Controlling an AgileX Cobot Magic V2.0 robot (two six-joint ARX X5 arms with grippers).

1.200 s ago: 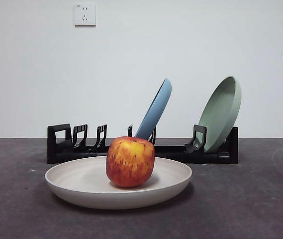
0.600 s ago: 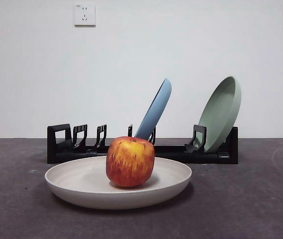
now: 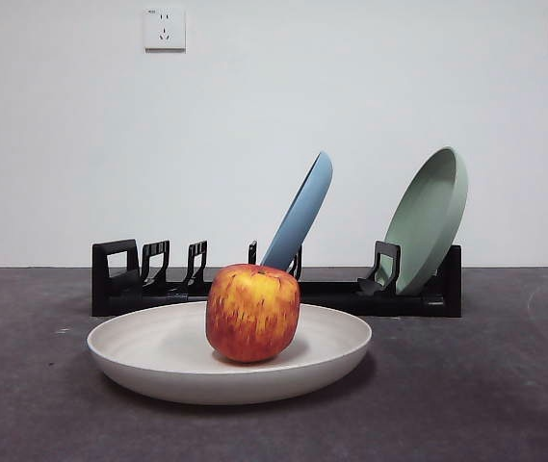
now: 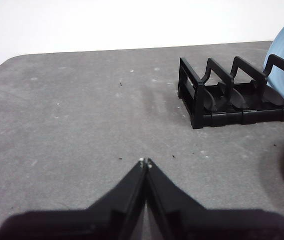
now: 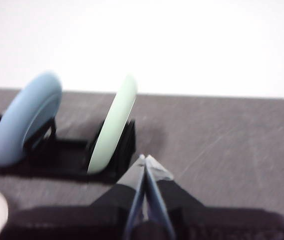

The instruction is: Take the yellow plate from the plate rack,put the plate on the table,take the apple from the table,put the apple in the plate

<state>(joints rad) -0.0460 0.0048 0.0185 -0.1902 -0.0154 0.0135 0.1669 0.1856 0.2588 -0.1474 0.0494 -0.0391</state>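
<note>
Sitting apple: the apple point(image 3: 252, 314) rested upright near the middle of the yellow plate point(image 3: 148, 351), touching its floor, with bare rim showing on both sides.
Plate: the yellow plate lay flat on the worktop point(image 3: 485, 385), just in front of the plate rack point(image 3: 119, 279) and apart from it.
Rack: a blue plate point(image 3: 302, 214) leaned in a middle slot and a pale green plate point(image 3: 430, 218) stood at one end; the slots at the other end held nothing.
Left gripper: the left gripper point(image 4: 145, 161) hung over bare worktop beside the rack's vacant end, its jaws pressed together at the tips and holding nothing.
Right gripper: the right gripper point(image 5: 144, 158) pointed toward the green plate's end of the rack, jaws closed tip to tip and carrying nothing.
Step in hand: judging by the layout, both placements looked done, so what remained was parking the arms.
Doing it well: any parking move would best be kept high and away from the rack, since a brush against a leaning plate could tip it; the apple, being round, might roll if the yellow plate were nudged.
Hidden or unclear: neither arm appeared in the front view.
Cut off: the left wrist view caught only a sliver of the yellow plate's rim and part of the blue plate.
Blur: the right wrist view was smeared, so the rack's prongs there were hard to make out, and a pale patch at its lower corner was probably the yellow plate's edge.
</note>
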